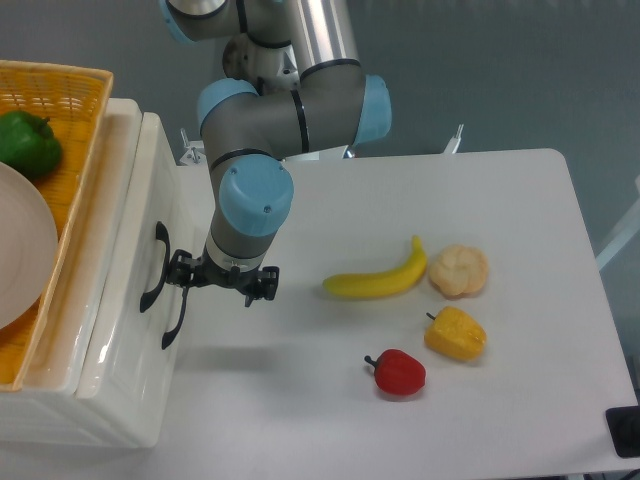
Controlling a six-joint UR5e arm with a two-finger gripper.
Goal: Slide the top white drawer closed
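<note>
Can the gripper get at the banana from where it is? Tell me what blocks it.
Probably yes. The gripper sits at the top white drawer front, and the tabletop between it and the banana is bare. The red pepper lies nearer the camera, off that line.

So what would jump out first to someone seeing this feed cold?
The big grey-and-blue robot arm at centre left, its gripper low against the glossy white top drawer at the black curved handle. Next, the bright fruit on the white table to the right: a yellow banana and a red pepper.
</note>
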